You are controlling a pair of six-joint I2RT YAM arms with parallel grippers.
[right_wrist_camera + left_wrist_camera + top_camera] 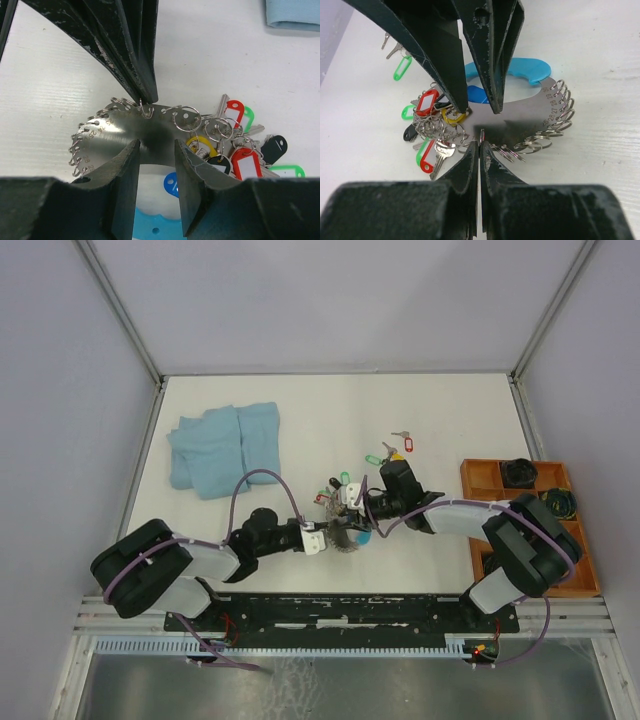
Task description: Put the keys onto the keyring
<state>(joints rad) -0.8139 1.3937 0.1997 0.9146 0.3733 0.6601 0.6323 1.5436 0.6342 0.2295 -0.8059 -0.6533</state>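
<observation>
The keyring [525, 122] is a half-round steel plate with a blue handle [527, 70] and small split rings all along its edge. It is held up over mid-table [352, 537]. Several keys [431, 134] with red, green, yellow and black tags hang bunched on rings at one end [235, 147]. My left gripper [480, 145] is shut on one split ring at the plate's edge [146, 107]. Over the plate's inner cut-out, my right gripper [156, 145] is open and holds nothing. Loose keys with red and yellow tags [402, 446] and a green tag [373, 458] lie farther back.
A blue towel [222, 448] lies crumpled at the back left. An orange compartment tray [478, 477] stands at the right edge with dark items in it. White walls enclose the table on three sides.
</observation>
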